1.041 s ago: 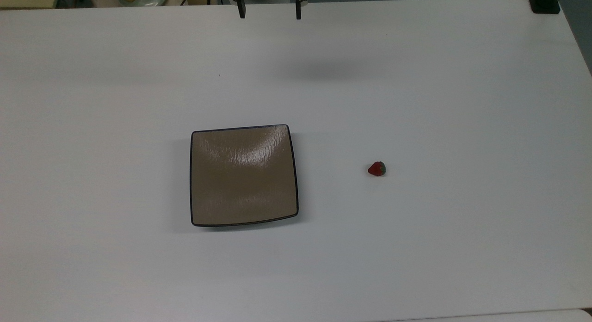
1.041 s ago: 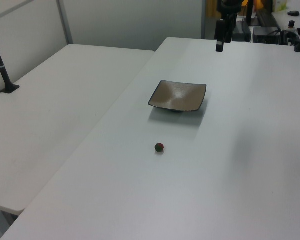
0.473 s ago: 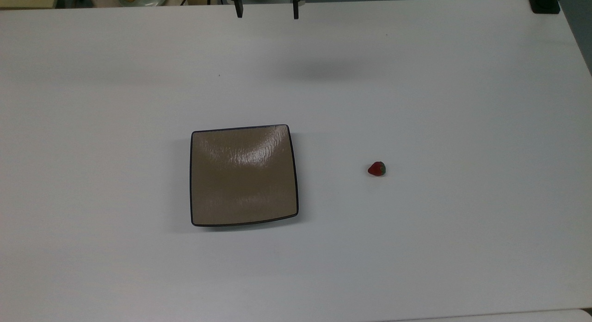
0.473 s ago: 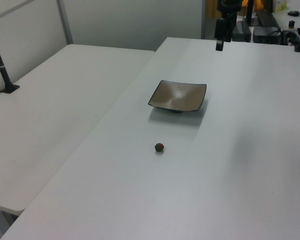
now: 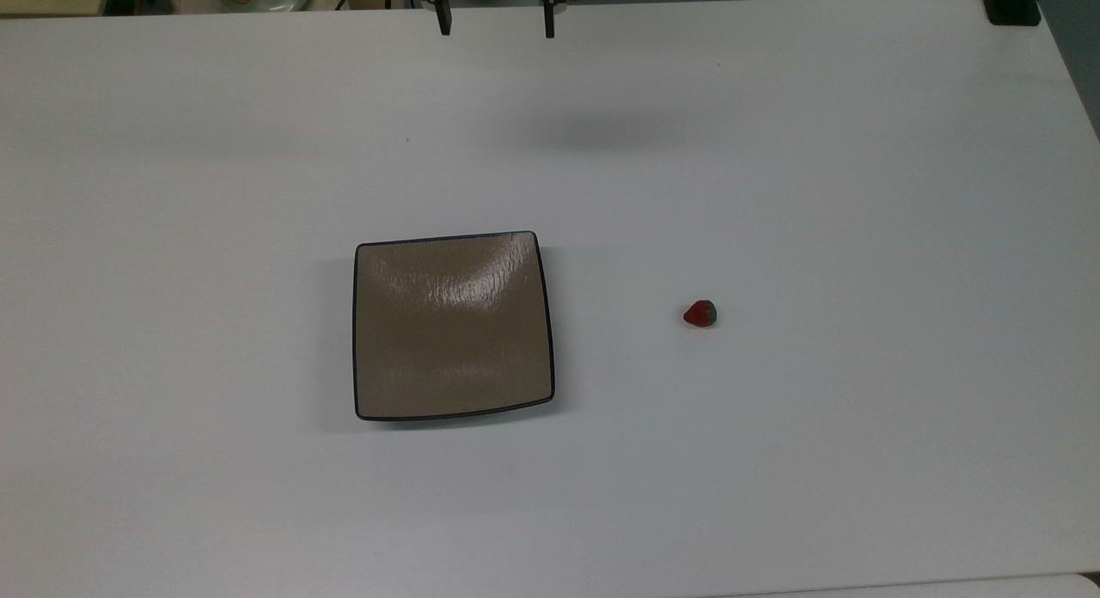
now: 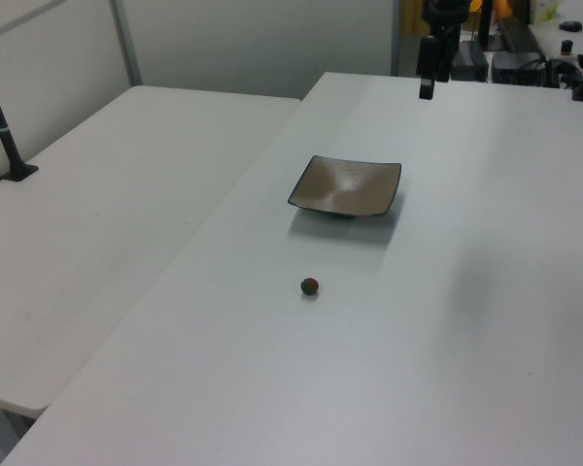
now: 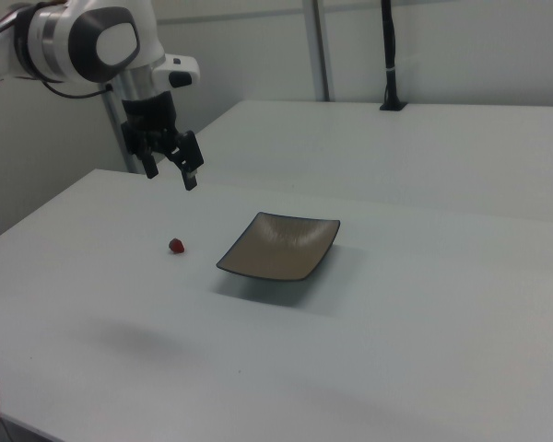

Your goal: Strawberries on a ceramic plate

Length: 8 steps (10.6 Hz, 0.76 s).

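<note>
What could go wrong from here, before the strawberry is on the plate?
1. The strawberry is tiny and rounded, lying bare on the table; the open gripper might nudge it so it rolls instead of being caught.
2. The plate is glossy and dished, with raised edges; dropped from a height, the berry could bounce or slide out.

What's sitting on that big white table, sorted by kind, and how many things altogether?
Small red strawberry with a green cap: 1
Square glossy tan-brown ceramic plate with a dark rim: 1
Total: 2, lying apart on the white table.
</note>
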Each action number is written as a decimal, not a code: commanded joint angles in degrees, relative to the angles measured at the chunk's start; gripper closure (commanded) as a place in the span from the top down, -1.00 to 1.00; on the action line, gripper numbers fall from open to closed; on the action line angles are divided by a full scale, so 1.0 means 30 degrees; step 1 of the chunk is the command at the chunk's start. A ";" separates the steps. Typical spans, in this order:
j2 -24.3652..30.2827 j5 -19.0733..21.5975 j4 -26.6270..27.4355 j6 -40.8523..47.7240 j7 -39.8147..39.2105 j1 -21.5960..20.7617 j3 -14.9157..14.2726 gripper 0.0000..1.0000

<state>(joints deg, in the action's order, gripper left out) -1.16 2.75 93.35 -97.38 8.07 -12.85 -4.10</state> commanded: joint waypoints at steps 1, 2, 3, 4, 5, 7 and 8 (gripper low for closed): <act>-0.2153 -0.0126 -0.1751 -0.0352 0.0062 -0.1277 0.0135 1.00; -0.2743 -0.0156 -0.2195 -0.0381 0.0178 -0.1573 0.0106 1.00; -0.3068 -0.0156 -0.2345 -0.0468 0.0353 -0.1924 0.0135 1.00; -0.3361 -0.0156 -0.2346 -0.0962 0.0384 -0.2189 0.0135 1.00; -0.3625 -0.0156 -0.2346 -0.1576 0.0414 -0.2481 0.0135 1.00; -0.4444 -0.0156 -0.2346 -0.2631 0.1257 -0.2834 0.0135 1.00; -0.4796 -0.0214 -0.2346 -0.3565 0.1872 -0.3097 0.0135 1.00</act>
<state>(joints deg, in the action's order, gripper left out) -12.83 2.76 87.36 -103.67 9.62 -20.22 -3.16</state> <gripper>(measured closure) 0.000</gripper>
